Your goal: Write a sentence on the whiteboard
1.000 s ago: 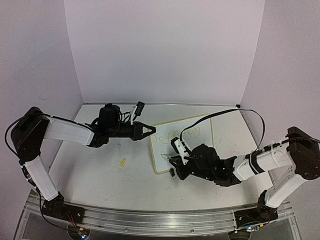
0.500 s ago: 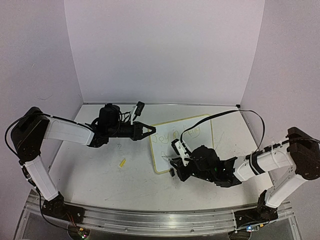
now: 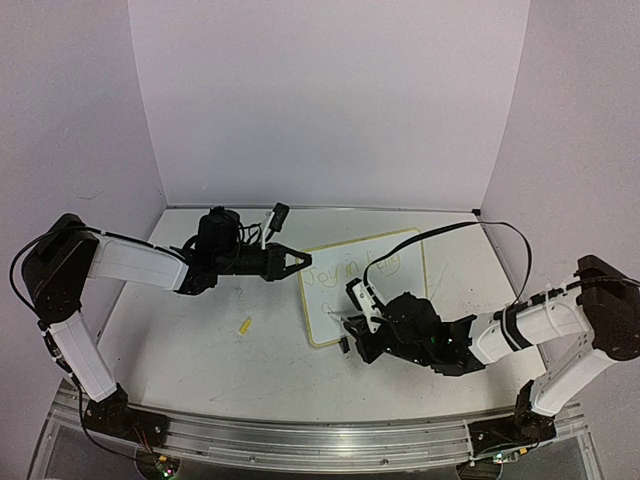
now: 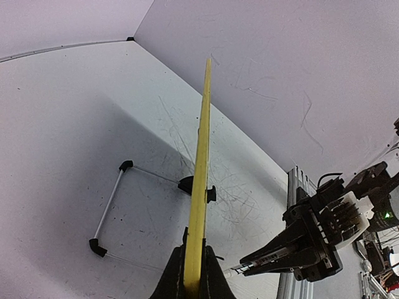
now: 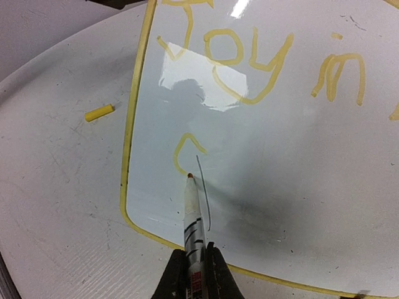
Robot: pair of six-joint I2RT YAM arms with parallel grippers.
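Note:
The whiteboard (image 3: 328, 300) stands propped at a slant on the table right of centre, with a pale-yellow rim. The sentence (image 3: 352, 268) reads "Joy in" and one more word on its top line (image 5: 237, 59), with a small yellow curved stroke (image 5: 182, 152) begun below it. My left gripper (image 3: 300, 262) is shut on the board's left edge; the left wrist view shows the rim (image 4: 202, 124) edge-on between my jaws (image 4: 193, 280). My right gripper (image 3: 350, 323) is shut on a white pen (image 5: 194, 218), whose tip touches the board at the curved stroke's end. That gripper (image 5: 194, 268) hovers over the board's lower left corner.
A small yellow pen cap (image 3: 244, 325) lies on the table left of the board and also shows in the right wrist view (image 5: 100, 113). A wire stand with black feet (image 4: 112, 199) sits under the board. White walls enclose the table at the back and sides.
My right gripper has shifted slightly right and toward the near edge with the pen on the board. The left arm and the board have not moved.

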